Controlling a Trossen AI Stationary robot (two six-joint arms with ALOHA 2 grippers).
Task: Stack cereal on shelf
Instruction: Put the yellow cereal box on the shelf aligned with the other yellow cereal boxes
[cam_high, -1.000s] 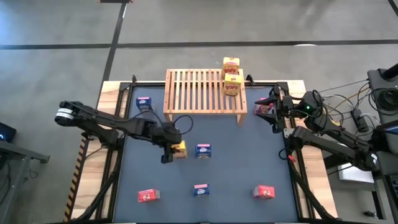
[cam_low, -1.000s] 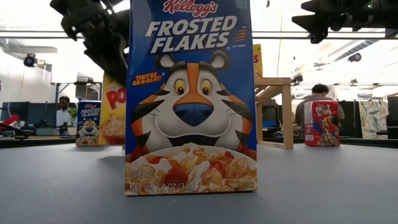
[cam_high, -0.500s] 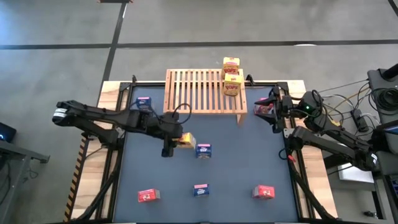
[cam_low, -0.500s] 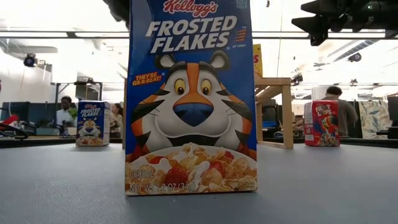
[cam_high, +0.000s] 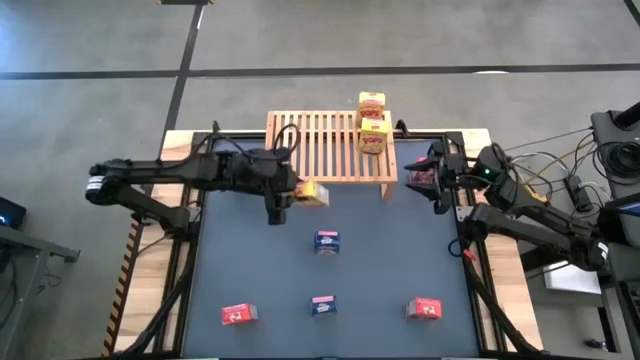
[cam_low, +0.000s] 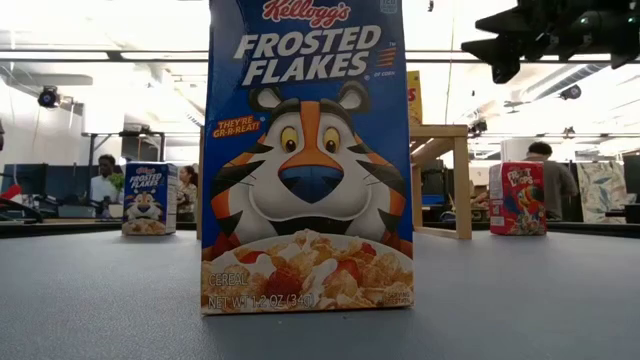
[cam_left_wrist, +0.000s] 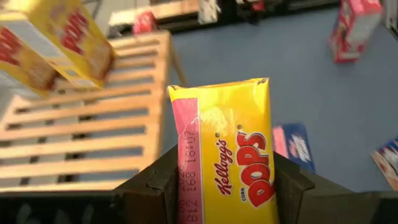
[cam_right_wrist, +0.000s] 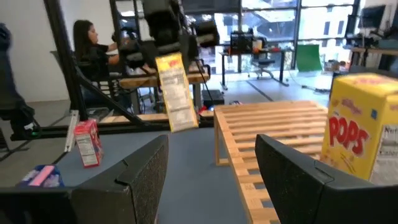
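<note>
My left gripper (cam_high: 288, 196) is shut on a yellow Pops box (cam_high: 312, 193), held above the table just in front of the wooden slatted shelf (cam_high: 320, 148). Two more yellow boxes (cam_high: 373, 120) stand one behind the other on the shelf's right end. My right gripper (cam_high: 438, 176) is open and empty at the table's right edge, beside a red box (cam_high: 422, 176) that stands on its bottom end. Blue boxes (cam_high: 326, 241) (cam_high: 323, 305) and red boxes (cam_high: 238, 314) (cam_high: 425, 308) rest on the dark mat. My left gripper pinches the yellow box between its two fingers (cam_left_wrist: 146, 190), on two opposite sides near its top end. The fingers come slanting down from the table's left. The box juts out past the fingertips along them, top end up, lifted clear of the table.
In the low view one blue box (cam_low: 305, 160) stands close to the camera; another blue box (cam_low: 145, 198) stands far left. The shelf's slats left of the yellow boxes are bare (cam_left_wrist: 93, 124). People sit in the room behind the table.
My left gripper has gone up and toward the table's far edge with the yellow box, from beside the middle blue box to just in front of the shelf. The box has lifted clear of the mat and now points toward the table's right.
</note>
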